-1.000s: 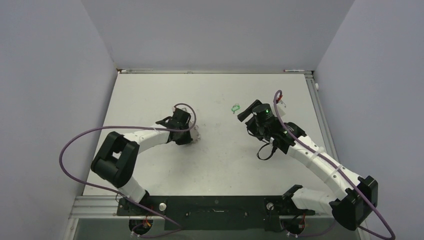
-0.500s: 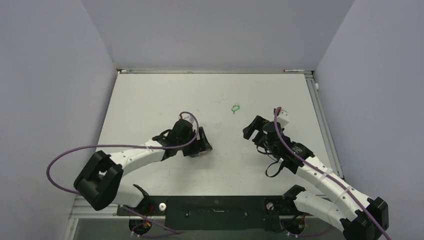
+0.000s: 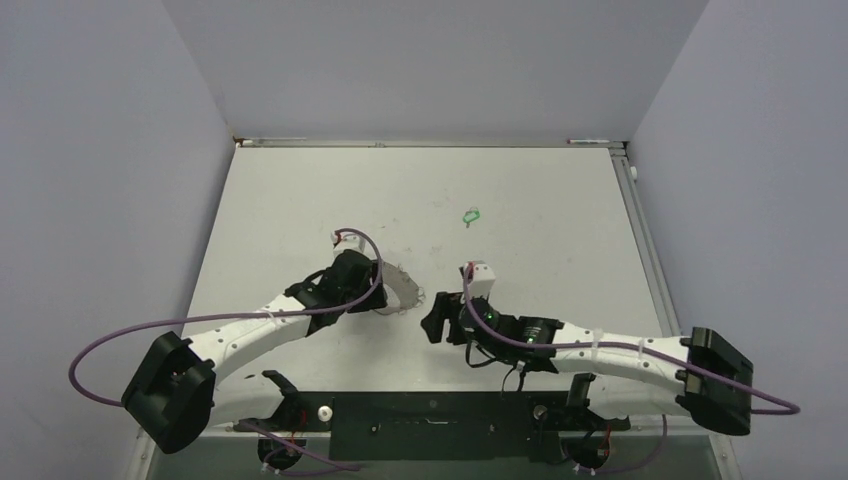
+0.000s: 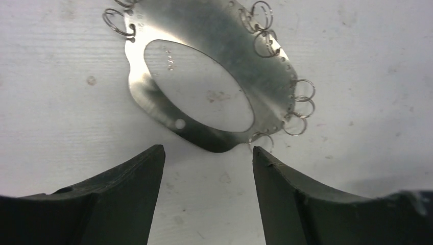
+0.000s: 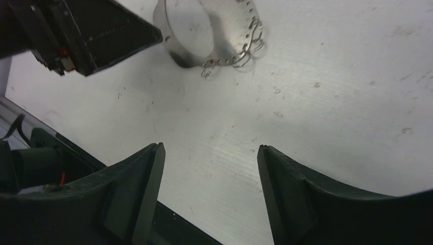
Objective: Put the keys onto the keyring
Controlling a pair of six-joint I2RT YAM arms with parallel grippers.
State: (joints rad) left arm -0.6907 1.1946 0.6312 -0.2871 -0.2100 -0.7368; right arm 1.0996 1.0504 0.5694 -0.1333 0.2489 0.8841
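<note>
Left wrist view: our left gripper point(image 4: 208, 153) hovers spread, poised to grasp the keyring point(image 4: 219, 35); we judge the right gripper point(image 5: 209, 148) (spread, empty) must next go to the keyring too.

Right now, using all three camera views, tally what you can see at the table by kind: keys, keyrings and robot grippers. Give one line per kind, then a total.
green key: 1
grey keyring: 1
grippers: 2 (left gripper, right gripper, both open)
Total: 4
</note>
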